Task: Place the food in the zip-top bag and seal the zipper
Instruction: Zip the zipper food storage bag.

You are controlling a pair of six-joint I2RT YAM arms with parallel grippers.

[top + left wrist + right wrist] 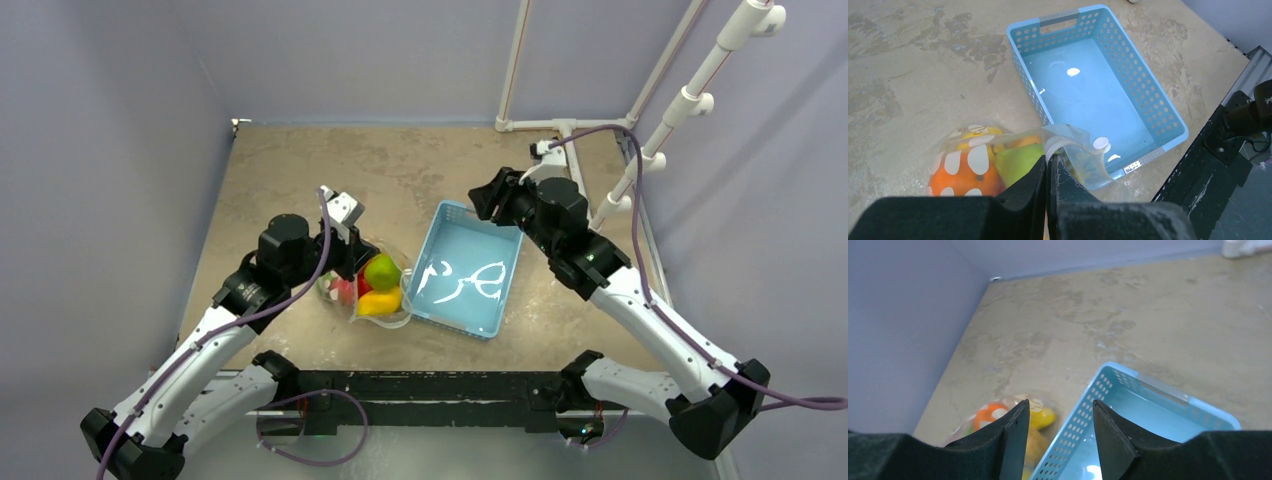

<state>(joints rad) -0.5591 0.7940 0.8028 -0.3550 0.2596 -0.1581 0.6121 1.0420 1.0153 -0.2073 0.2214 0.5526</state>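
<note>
The zip-top bag point(378, 290) lies on the table left of the basket, clear plastic with white dots point(979, 158). The food is inside it: a green fruit point(382, 271), a yellow one point(380, 302) and a red one point(345, 290); the left wrist view shows an orange point(965, 177) and the green fruit point(1015, 162). My left gripper point(1049, 160) is shut on the bag's mouth edge, where the whitish zipper point(1055, 145) curls up. My right gripper point(1058, 410) is open and empty, above the basket's far end point(485, 200).
A light-blue perforated basket point(505, 285) sits empty right of the bag, its near wall touching the bag's mouth point(1153, 150). White pipe framing point(565, 128) stands at the back right. A black rail point(420, 385) runs along the table's near edge.
</note>
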